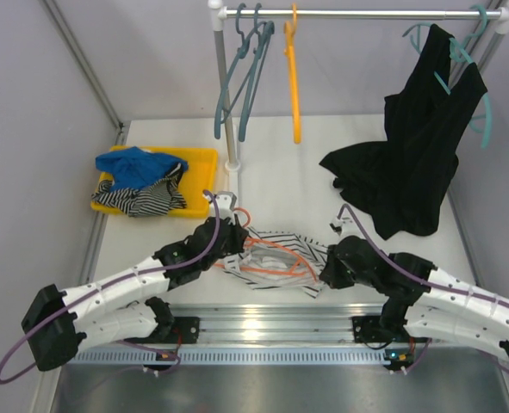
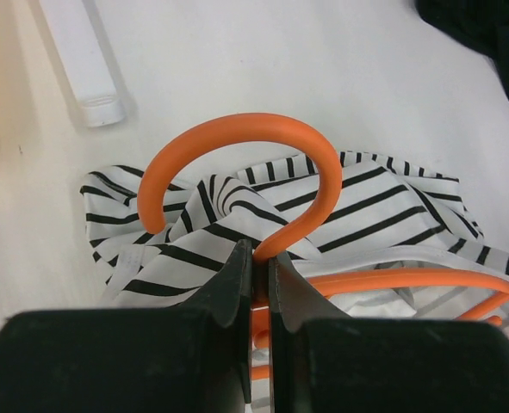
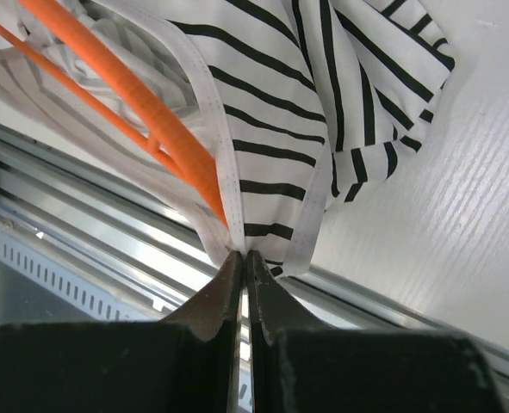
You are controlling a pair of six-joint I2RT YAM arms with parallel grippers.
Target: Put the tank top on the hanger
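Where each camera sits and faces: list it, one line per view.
Top external: above and behind the bases, looking down on the table; both arms show.
Left wrist: on that wrist, looking past the left gripper, shut on the hanger below its hook.
Right wrist: on that wrist, looking past the right gripper, shut on the tank top edge.
Shared: hanger and tank top, in all three.

Robot lab test cell, not a home. Bare white table (image 1: 280, 163), boxed in by plain grey panels (image 1: 30, 86) on metal struts. Left arm (image 1: 125, 284) and right arm (image 1: 469, 301) bolted to an aluminium rail (image 1: 263, 329), bottom of frame. Clothes rack (image 1: 366, 14) across top. Yellow tray (image 1: 202, 172) of garments, centre left.
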